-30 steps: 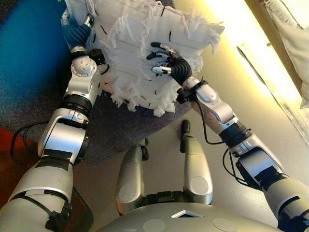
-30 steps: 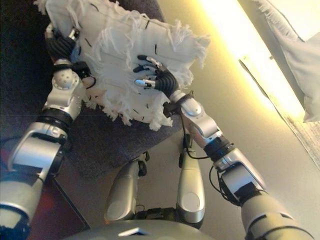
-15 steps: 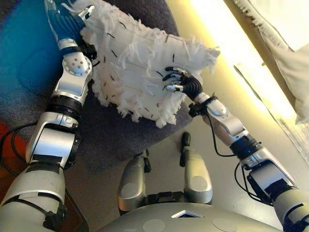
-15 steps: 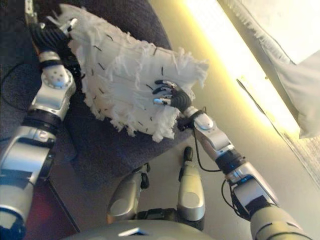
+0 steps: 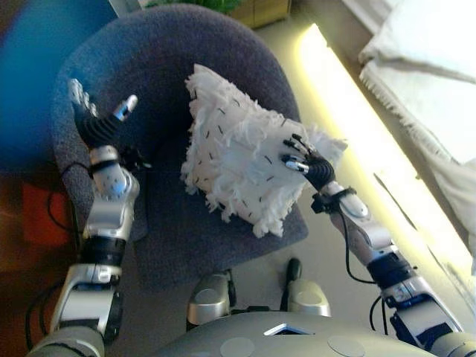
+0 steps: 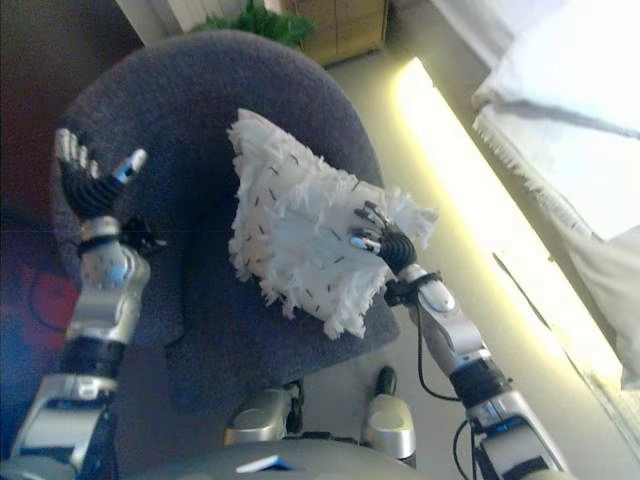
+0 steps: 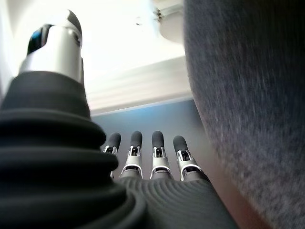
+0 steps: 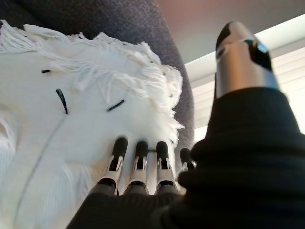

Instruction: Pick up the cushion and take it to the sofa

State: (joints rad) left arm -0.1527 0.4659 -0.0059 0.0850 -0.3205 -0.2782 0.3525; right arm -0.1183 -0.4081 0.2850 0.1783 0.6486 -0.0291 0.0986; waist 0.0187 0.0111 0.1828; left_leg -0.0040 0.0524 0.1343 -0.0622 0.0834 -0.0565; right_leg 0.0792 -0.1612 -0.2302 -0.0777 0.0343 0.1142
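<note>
The white fringed cushion (image 5: 234, 160) with short black dashes stands tilted on the seat of a grey armchair (image 5: 163, 67). My right hand (image 5: 311, 168) is open, its straight fingers (image 8: 138, 155) pressed flat against the cushion's right side (image 8: 62, 124), thumb held apart. My left hand (image 5: 95, 123) is open and empty, raised over the chair's left side, well apart from the cushion; in its wrist view the fingers (image 7: 157, 152) are straight beside grey chair fabric. The white sofa (image 5: 424, 67) lies at the upper right.
A bright light strip (image 5: 357, 141) runs along the floor between the armchair and the sofa. A green plant (image 6: 255, 20) and a wooden cabinet (image 5: 260, 9) stand behind the chair. A fringed white throw (image 5: 401, 104) hangs at the sofa's edge.
My left hand has let go of the cushion and swung out to the left. The cushion now rests on the chair seat with only my right hand on it. The camera has shifted.
</note>
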